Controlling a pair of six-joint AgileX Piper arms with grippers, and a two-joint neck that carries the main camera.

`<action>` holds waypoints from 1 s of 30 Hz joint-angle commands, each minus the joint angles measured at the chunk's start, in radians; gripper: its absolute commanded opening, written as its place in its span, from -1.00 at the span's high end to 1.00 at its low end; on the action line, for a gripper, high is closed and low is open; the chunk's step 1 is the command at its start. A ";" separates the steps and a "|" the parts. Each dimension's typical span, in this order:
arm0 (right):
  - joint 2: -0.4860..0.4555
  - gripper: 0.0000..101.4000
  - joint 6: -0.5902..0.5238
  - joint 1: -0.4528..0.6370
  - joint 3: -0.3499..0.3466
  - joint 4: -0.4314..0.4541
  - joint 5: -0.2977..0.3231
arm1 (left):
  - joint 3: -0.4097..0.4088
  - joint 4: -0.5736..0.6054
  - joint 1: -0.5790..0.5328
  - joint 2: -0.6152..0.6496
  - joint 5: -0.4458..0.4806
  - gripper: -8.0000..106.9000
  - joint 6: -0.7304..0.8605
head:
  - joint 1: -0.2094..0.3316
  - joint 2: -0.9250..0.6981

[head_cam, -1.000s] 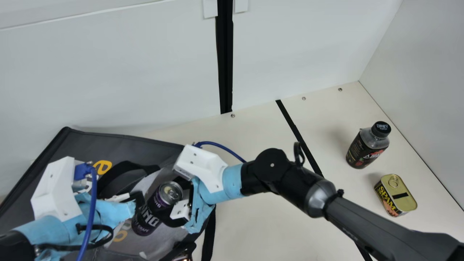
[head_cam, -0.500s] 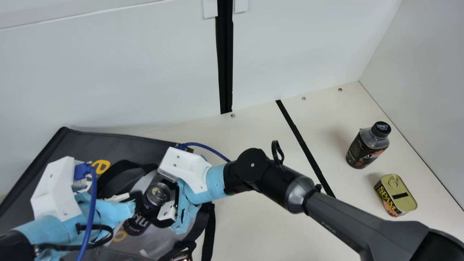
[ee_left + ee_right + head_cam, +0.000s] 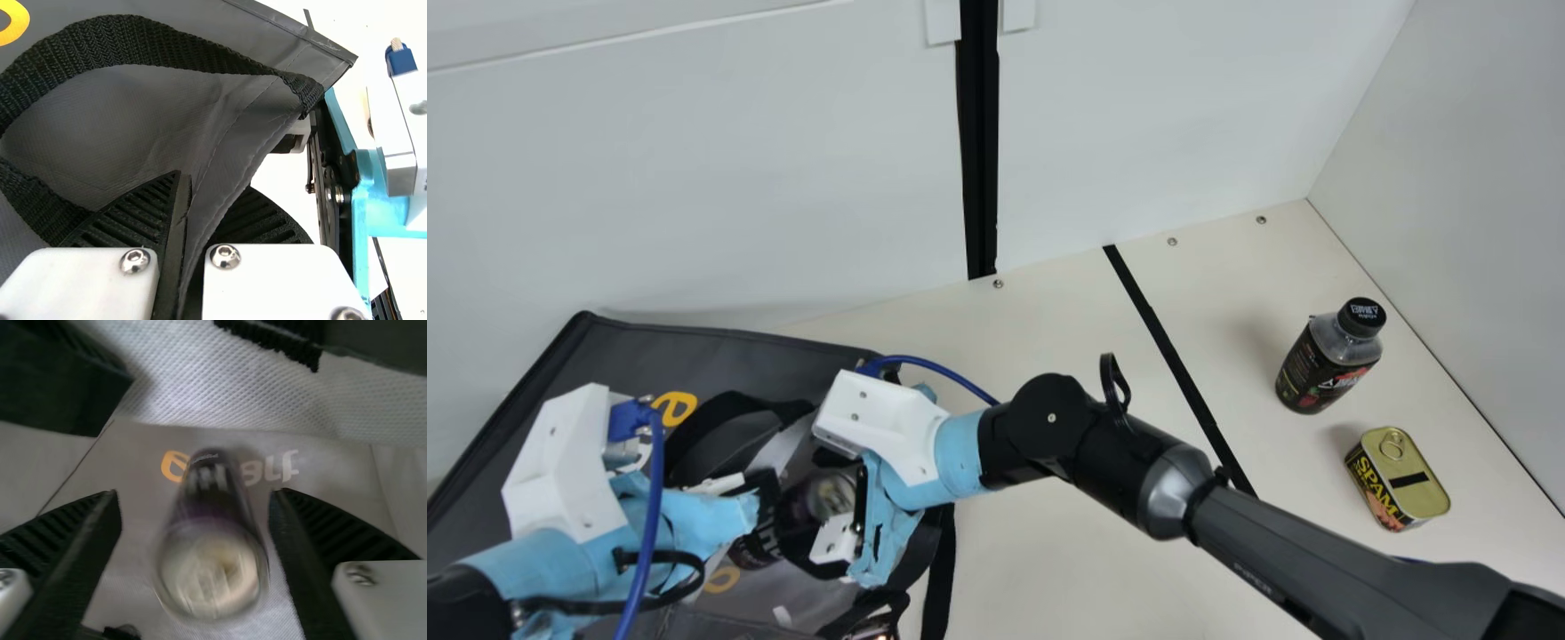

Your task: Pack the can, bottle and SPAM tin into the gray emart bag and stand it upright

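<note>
Cream table [image 3: 1049,329] has bottle [image 3: 1329,360] and SPAM tin [image 3: 1398,480] right of bag [image 3: 729,356]; left gripper [image 3: 212,183] pinches its rim [image 3: 230,190], presumably keeping it open, while my empty right gripper [image 3: 195,497] spreads wide around the can [image 3: 210,570] inside.

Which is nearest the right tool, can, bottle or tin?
The dark can, between the right tool's open fingers; the bottle and SPAM tin are on the table.

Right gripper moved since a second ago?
Yes: in the main view the right gripper has shifted left, farther from the black strip.
</note>
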State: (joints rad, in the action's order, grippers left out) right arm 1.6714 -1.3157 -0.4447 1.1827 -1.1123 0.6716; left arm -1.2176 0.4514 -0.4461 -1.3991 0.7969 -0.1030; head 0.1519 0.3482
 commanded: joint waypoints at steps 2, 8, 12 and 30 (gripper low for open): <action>-0.015 -0.87 0.004 0.001 -0.012 0.007 -0.005 | 0.000 0.000 0.000 0.000 0.000 1.00 0.000 | 0.023 0.001; -0.061 -0.87 0.017 0.008 -0.043 0.032 -0.009 | 0.000 0.000 0.000 0.000 0.000 1.00 0.000 | 0.023 0.001; -0.101 -0.87 0.034 0.025 -0.063 0.052 0.000 | 0.000 0.000 0.000 0.000 0.000 1.00 0.000 | 0.023 0.001; -0.302 -0.87 0.113 0.191 -0.109 0.156 0.108 | 0.000 0.000 0.000 0.000 0.000 1.00 0.000 | 0.023 0.001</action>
State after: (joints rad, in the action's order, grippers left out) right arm 1.3818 -1.2056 -0.2681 1.0741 -0.9598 0.7727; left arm -1.2176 0.4514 -0.4461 -1.3991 0.7969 -0.1030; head 0.1519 0.3467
